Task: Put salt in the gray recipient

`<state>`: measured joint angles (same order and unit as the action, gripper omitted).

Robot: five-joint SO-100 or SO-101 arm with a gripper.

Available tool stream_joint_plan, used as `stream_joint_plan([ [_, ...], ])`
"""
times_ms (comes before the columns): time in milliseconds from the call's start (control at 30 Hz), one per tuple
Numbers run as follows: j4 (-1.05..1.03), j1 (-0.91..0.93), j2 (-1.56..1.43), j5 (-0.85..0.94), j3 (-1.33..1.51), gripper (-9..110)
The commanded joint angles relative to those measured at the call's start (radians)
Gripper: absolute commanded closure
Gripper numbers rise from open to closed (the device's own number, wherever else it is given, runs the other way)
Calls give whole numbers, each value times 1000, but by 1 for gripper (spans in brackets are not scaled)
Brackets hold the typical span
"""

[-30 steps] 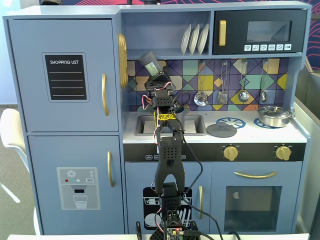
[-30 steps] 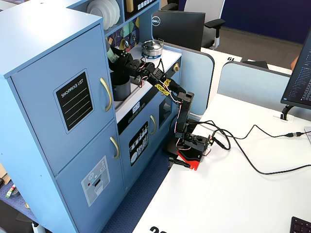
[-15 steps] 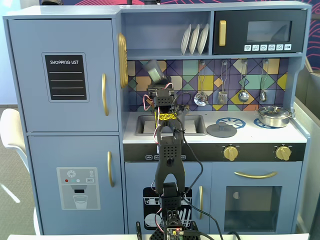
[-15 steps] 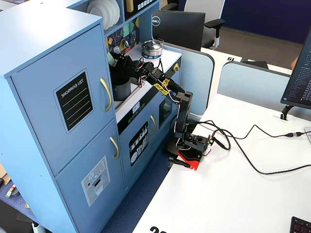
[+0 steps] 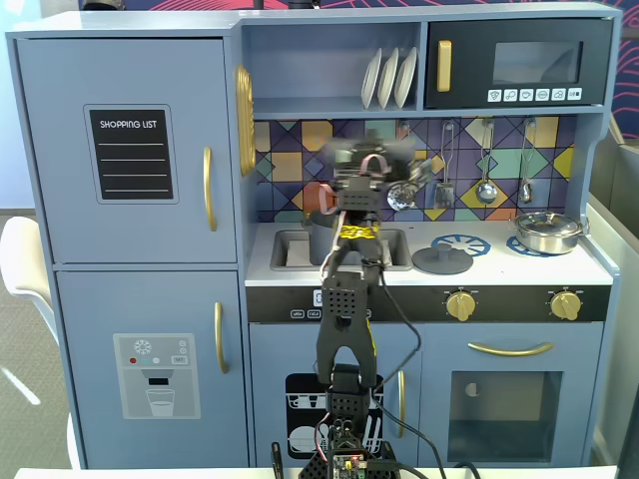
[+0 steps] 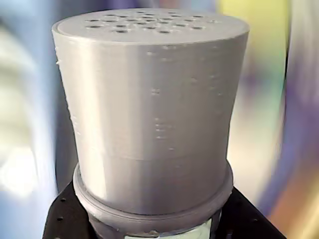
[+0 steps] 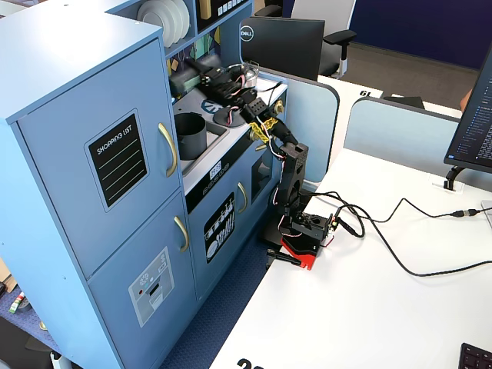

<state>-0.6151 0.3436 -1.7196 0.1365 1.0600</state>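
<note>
The salt shaker point(image 6: 149, 109) fills the wrist view: a gray cap with holes on top, and a strip of pale label at the bottom edge. My gripper point(image 6: 154, 226) is shut on it, with black fingers point(image 6: 65, 219) at both lower corners. In a fixed view the gripper point(image 7: 204, 77) holds the shaker point(image 7: 183, 83) roughly level, cap toward the kitchen's back, above the gray pot point(image 7: 190, 134) in the sink. In the front fixed view the gripper point(image 5: 364, 165) is blurred, and the pot point(image 5: 319, 238) shows partly behind the arm.
A flat gray lid with a knob point(image 5: 442, 260) lies on the left burner. A shiny steel pan point(image 5: 547, 232) sits on the right burner. Utensils point(image 5: 486, 165) hang on the backsplash under a shelf with plates point(image 5: 389, 78). The arm's base point(image 7: 307, 231) stands on a white desk.
</note>
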Motion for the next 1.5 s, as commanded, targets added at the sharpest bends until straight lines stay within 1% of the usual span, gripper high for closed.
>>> stream_joint_plan([
  [0, 80, 235, -25, 653, -78, 101],
  [100, 230, 359, -12, 1008, -51, 101],
  [133, 276, 394, -5, 1081, -38, 101],
  [267, 296, 482, 26, 1276, 5, 101],
  [367, 308, 525, 28, 1347, 83, 101],
  [600, 376, 557, 15, 1402, 272, 101],
  [867, 466, 549, 11, 1370, 397, 101],
  [1100, 541, 541, 32, 1350, 430, 101],
  [1467, 591, 546, 78, 1345, 453, 101],
])
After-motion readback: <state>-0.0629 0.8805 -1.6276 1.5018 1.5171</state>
